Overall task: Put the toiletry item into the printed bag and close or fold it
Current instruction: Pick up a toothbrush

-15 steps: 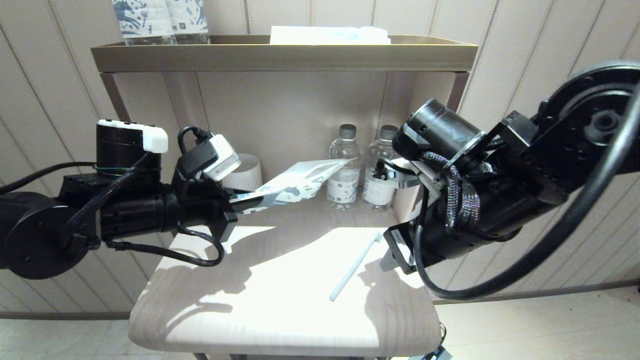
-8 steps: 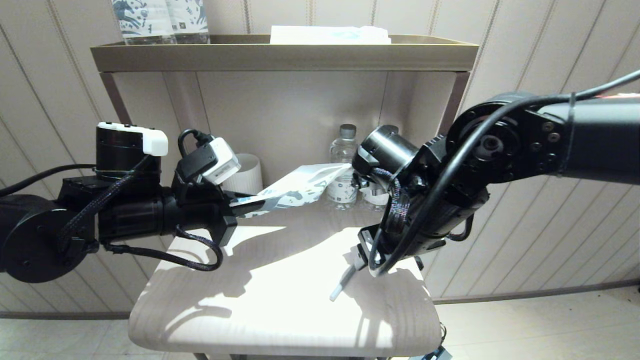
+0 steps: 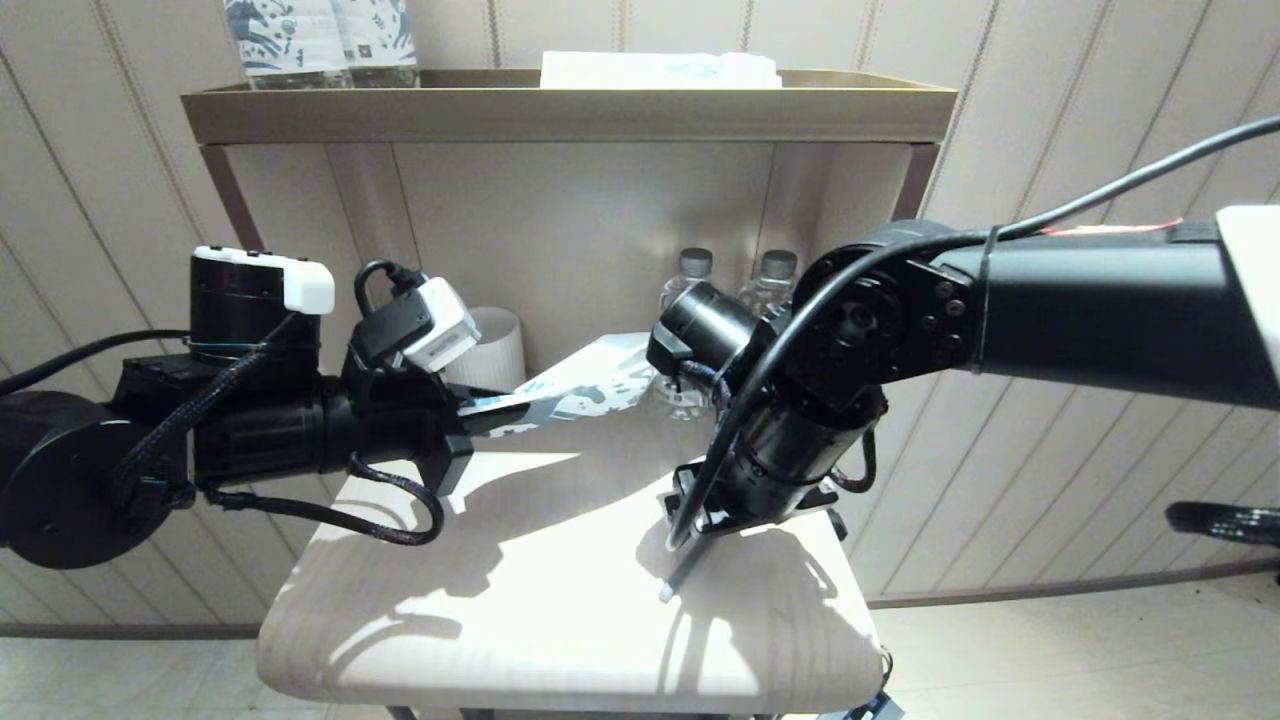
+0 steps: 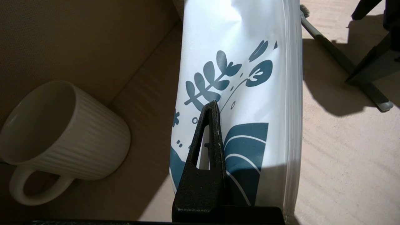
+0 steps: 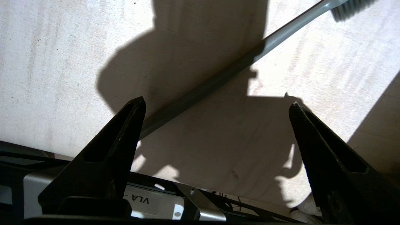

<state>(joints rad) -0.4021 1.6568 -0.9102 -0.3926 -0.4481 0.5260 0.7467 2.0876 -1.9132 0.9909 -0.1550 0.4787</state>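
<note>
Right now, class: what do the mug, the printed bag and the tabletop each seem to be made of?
Mug: probably glazed ceramic, matte off-white, with ribbed walls and a thick handle.
Printed bag: likely thin plastic film, smooth and slightly glossy, with a sealed side seam and printed teal leaves.
Tabletop: looks like pale wood or wood-look laminate; fine grain lines show, which one is unclear.

Glossy, seemingly plastic printed bag (image 4: pixel 250 93); matt pale wood tabletop (image 3: pixel 520 620).

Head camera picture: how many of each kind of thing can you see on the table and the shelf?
Water bottles: 2
Mug: 1
Toothbrush: 1
Printed bag: 1, held up off the table
More water bottles: 2, on the shelf
Flat white packet: 1, on the shelf
Total: 8
</note>
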